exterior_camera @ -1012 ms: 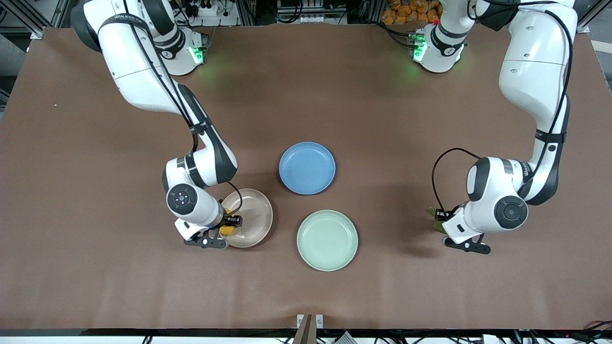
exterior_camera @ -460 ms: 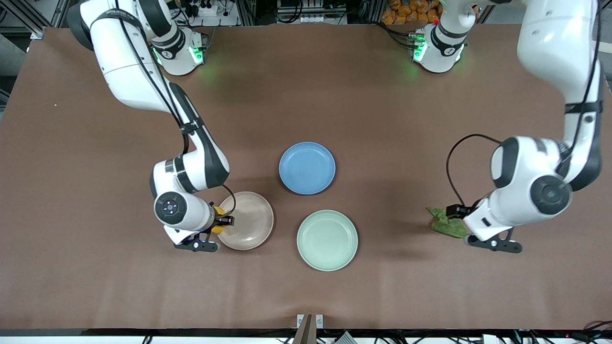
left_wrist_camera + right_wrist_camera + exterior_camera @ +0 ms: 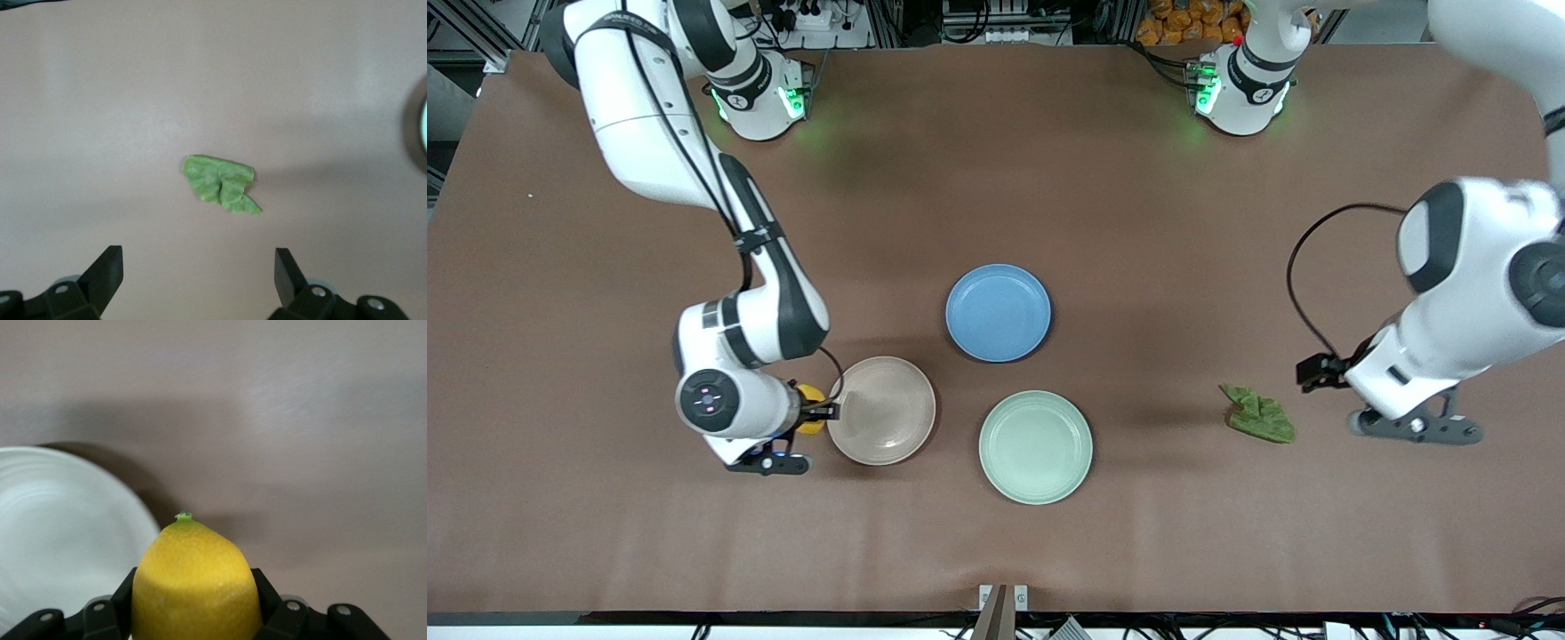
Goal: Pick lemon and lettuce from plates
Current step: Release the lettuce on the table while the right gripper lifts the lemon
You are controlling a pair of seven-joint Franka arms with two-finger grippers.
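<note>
Brown table (image 3: 1138, 222): plates (image 3: 881, 411) bare; right claw (image 3: 193, 613) grips lemon (image 3: 193, 580); left claw (image 3: 199, 273) agape above lettuce (image 3: 220, 185).

**Both arms out over the table, one gripper loaded, one spread**

The right gripper (image 3: 811, 418) is clamped on the lemon (image 3: 195, 583), its arm bent down toward the table's front edge. The left gripper (image 3: 198, 270) hangs with fingers wide apart near the left arm's end of the table.

You've got a yellow lemon (image 3: 193, 583) with a green tip, wrinkly green lettuce (image 3: 1259, 415) on the brown worktop (image 3: 1138, 222), plus beige-pink (image 3: 881, 411), mint (image 3: 1035, 447) and blue (image 3: 998, 312) plates.
</note>
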